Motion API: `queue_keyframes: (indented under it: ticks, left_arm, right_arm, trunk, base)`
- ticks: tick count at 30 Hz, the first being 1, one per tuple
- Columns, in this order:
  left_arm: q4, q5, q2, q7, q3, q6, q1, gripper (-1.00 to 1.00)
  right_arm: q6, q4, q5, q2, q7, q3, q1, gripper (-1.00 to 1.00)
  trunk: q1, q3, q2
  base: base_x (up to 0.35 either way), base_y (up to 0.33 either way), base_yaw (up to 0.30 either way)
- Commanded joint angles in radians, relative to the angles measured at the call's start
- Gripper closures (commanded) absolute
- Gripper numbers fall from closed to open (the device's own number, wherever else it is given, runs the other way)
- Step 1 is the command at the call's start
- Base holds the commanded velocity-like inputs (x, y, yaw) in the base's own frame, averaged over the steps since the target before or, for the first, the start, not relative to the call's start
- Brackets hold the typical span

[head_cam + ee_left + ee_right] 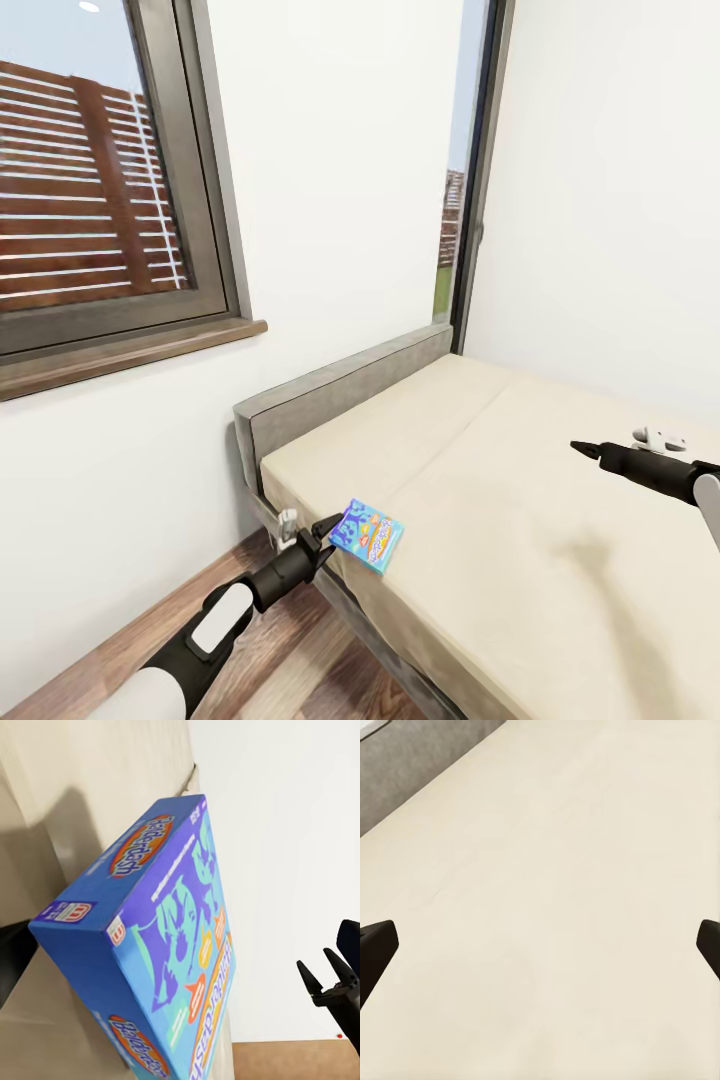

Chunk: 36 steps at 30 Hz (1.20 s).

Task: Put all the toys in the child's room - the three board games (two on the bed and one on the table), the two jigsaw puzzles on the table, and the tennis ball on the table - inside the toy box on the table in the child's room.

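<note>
Clearly "Balderdash"-lettered blue board game [367, 534] (tilted) by left gripper [332, 531] on bed [560, 560]

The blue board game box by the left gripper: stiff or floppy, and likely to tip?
The board game box probably stays stiff: its edges look straight. If the left gripper holds one end, it may sag or swing. Its glossy faces might slip.

Board game [368, 535]: a blue box with purple and turquoise figures, orange speech-bubble shapes and an orange-and-red oval logo lettered in blue-purple, set against the plain beige mattress [560, 520] of a bed with a grey headboard [340, 392]. Left gripper [326, 540] and right gripper [592, 451]: black fingers on black-and-white arms. Surroundings: white walls [340, 180], a dark grey window frame [195, 170] over a brown wooden sill, reddish-brown slats outside, and a brown wood-plank floor [300, 650].
</note>
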Motion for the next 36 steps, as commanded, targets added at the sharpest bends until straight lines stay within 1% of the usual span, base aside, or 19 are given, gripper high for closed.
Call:
queue_keyframes:
  ticks: [1, 15, 26, 36]
  left_arm:
    - [0.001, 0.01, 0.0, 0.0, -0.002, 0.008, -0.002, -1.0]
    - [0.001, 0.009, -0.002, 0.004, -0.003, 0.009, -0.009, -1.0]
    - [0.001, 0.01, -0.009, 0.041, -0.003, 0.009, -0.017, -1.0]
    - [0.001, 0.009, -0.013, 0.054, -0.006, 0.009, -0.031, -1.0]
  right_arm:
    - [0.005, -0.001, 0.002, 0.0, 0.005, -0.002, -0.001, -1.0]
    - [0.005, -0.004, 0.002, -0.002, 0.005, -0.002, -0.001, -1.0]
    - [0.005, -0.008, 0.002, -0.002, 0.005, -0.002, -0.001, -1.0]
    - [0.005, -0.009, 0.002, -0.002, 0.005, -0.002, -0.001, -1.0]
  trunk:
    - [0.0, -0.001, 0.0]
    - [0.0, -0.001, 0.0]
    - [0.0, -0.001, 0.0]
    - [0.0, -0.001, 0.0]
  base:
    - [0.0, 0.0, 0.0]
    - [0.0, 0.0, 0.0]
    - [0.0, 0.0, 0.0]
    - [0.0, 0.0, 0.0]
